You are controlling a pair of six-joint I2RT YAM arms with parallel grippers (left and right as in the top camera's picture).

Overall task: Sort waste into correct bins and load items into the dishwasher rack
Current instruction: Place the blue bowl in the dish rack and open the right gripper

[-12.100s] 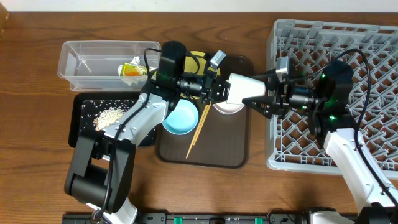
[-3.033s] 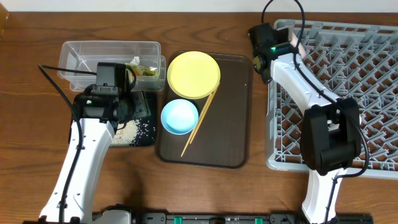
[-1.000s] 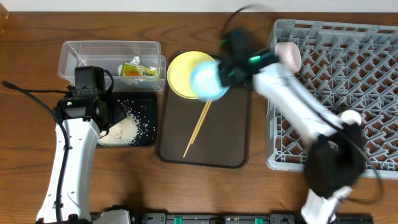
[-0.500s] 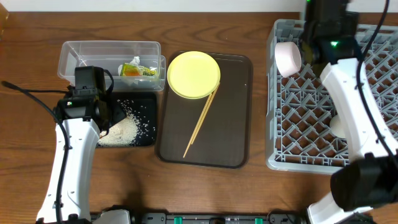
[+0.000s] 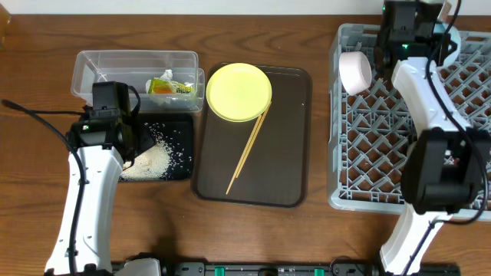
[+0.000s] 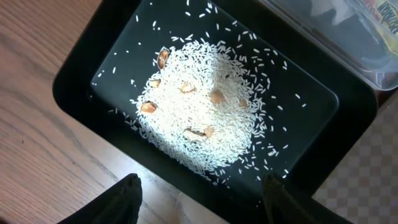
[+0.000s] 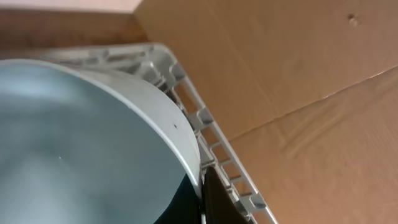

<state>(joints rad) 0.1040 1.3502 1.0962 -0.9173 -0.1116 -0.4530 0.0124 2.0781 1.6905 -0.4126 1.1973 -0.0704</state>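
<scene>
My right gripper (image 7: 200, 182) is shut on the rim of the light blue bowl (image 7: 81, 149), which stands tilted at the far edge of the grey dishwasher rack (image 5: 383, 165). From overhead that gripper (image 5: 418, 31) sits over the rack's back right part. A small white cup (image 5: 355, 70) lies in the rack's left side. My left gripper (image 6: 200, 194) hangs open over the near edge of the black tray (image 6: 336, 130), which holds the white rice scraps (image 6: 205, 118). The yellow-green wrapper (image 5: 167, 87) lies in the clear container (image 5: 100, 69). The yellow plate (image 5: 238, 92) and chopsticks (image 5: 247, 153) rest on the brown tray.
The dark brown serving tray (image 5: 280, 165) lies between the bins and the rack. Brown cardboard (image 7: 298, 74) stands beyond the rack's right side. The wooden table (image 5: 230, 230) runs along the front.
My right arm has carried the light blue bowl from above the brown tray to the rack's far edge. The left arm has moved to the black tray and its gripper has opened.
</scene>
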